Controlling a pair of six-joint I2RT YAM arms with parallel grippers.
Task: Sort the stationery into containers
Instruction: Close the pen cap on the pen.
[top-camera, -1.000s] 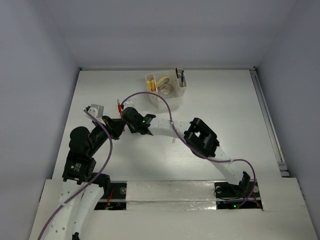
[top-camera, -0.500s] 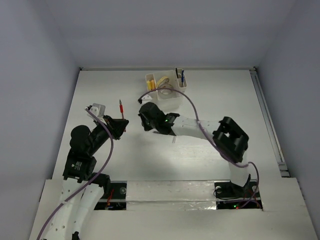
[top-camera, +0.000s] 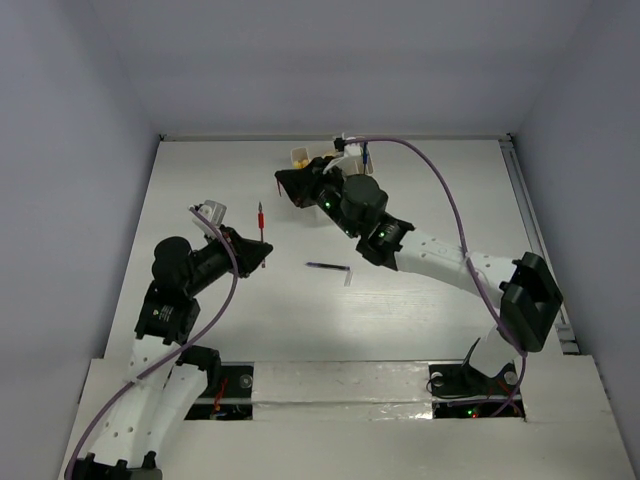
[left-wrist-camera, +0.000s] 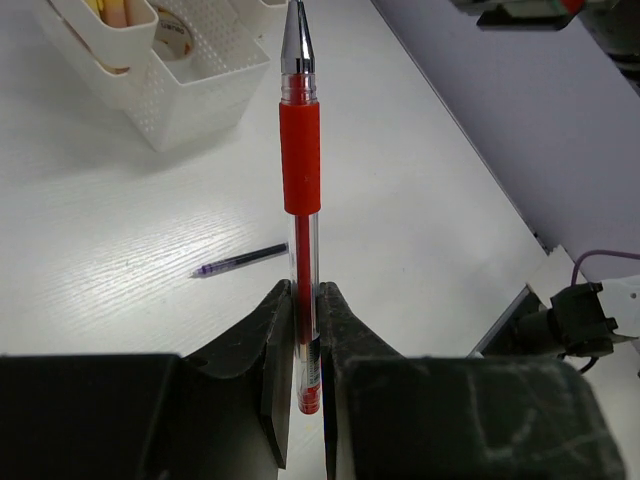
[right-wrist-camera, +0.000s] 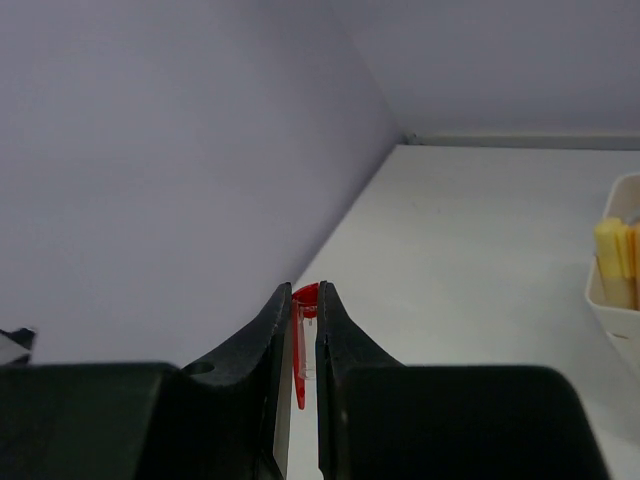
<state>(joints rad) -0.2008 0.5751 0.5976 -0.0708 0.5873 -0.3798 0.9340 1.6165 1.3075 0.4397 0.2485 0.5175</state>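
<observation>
My left gripper (left-wrist-camera: 304, 290) is shut on the lower barrel of a red pen (left-wrist-camera: 300, 160), which stands upright with its metal tip bare. From above, the red pen (top-camera: 261, 218) rises from the left gripper (top-camera: 263, 254) left of centre. My right gripper (right-wrist-camera: 301, 300) is shut on a small red pen cap (right-wrist-camera: 306, 297). The right gripper (top-camera: 286, 183) hangs high, seen from above just left of the white organizer (top-camera: 298, 157), whose middle the arm hides. The organizer (left-wrist-camera: 180, 95) holds a tape roll (left-wrist-camera: 172, 36) and yellow sticks (right-wrist-camera: 612, 262). A thin dark pen (top-camera: 328, 267) lies flat mid-table.
The right arm (top-camera: 430, 250) stretches diagonally from the near right base across the table. Grey walls close in the table on the left, back and right. A blue pen (top-camera: 366, 156) stands in the organizer's right side compartment.
The two grippers were together at the pen; my right one has swung up with the cap. The left moved slightly right with the pen. The dark pen is now uncovered.
</observation>
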